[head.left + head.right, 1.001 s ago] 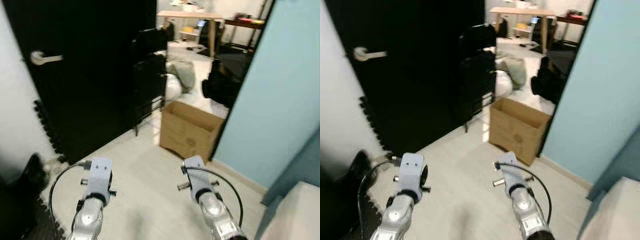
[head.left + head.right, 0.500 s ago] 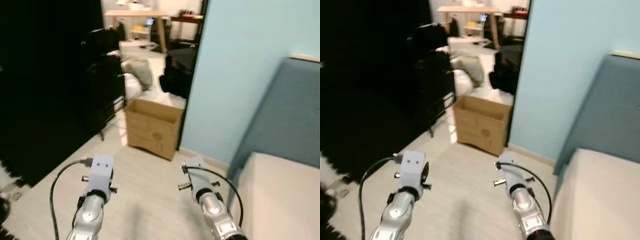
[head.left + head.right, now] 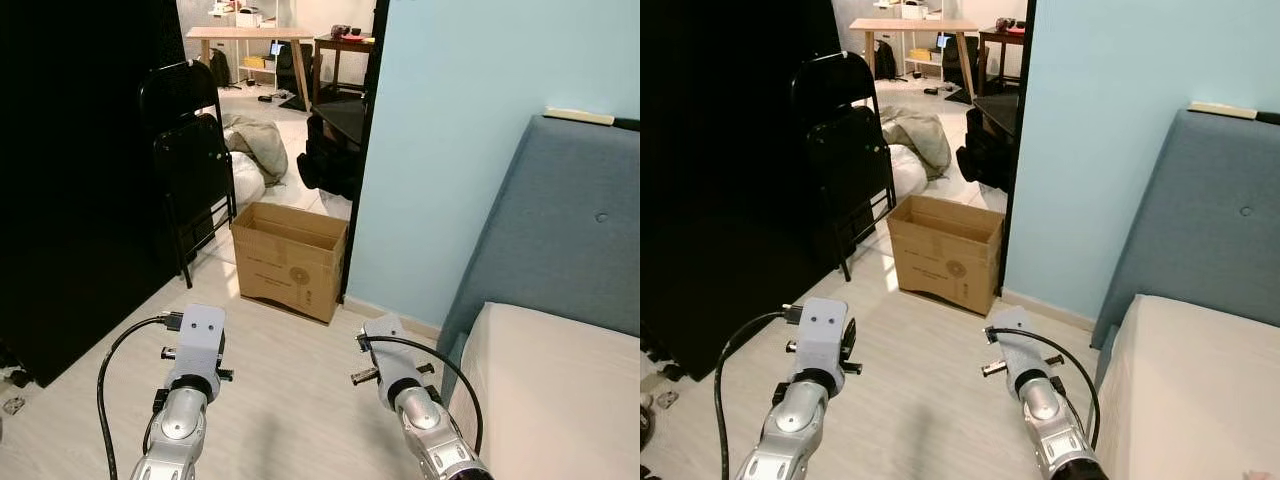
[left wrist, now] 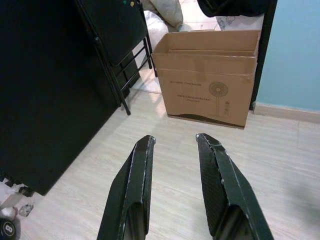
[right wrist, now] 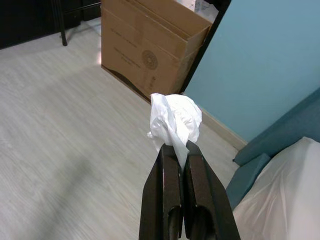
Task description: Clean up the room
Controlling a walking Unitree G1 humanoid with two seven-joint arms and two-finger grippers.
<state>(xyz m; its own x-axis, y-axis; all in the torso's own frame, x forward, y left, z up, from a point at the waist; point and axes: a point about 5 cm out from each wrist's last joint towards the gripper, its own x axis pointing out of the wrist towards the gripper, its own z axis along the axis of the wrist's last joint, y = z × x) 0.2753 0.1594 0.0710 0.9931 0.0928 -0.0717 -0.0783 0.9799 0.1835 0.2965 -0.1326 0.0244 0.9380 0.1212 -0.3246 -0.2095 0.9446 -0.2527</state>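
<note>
An open brown cardboard box [image 3: 288,257] stands on the pale wood floor by the corner of the light blue wall. My right gripper [image 5: 178,148] is shut on a crumpled white tissue [image 5: 175,120], held above the floor short of the box [image 5: 150,42]. My left gripper [image 4: 175,141] is open with nothing between its black fingers, and it points at the box [image 4: 210,82] from some way back. Both silver arms, left [image 3: 185,400] and right [image 3: 410,410], reach forward low in the eye views.
A black folding chair [image 3: 190,150] leans against the dark wall on the left. A grey-blue headboard [image 3: 555,230] and a pale mattress [image 3: 545,400] fill the right. Through the doorway lie a heap of cloth [image 3: 255,140], a black bag [image 3: 330,165] and a wooden table [image 3: 245,35].
The camera has swung to the right: the dark door has slid off to the left, and the bed and blue wall have come into view. Both arms keep their pose.
</note>
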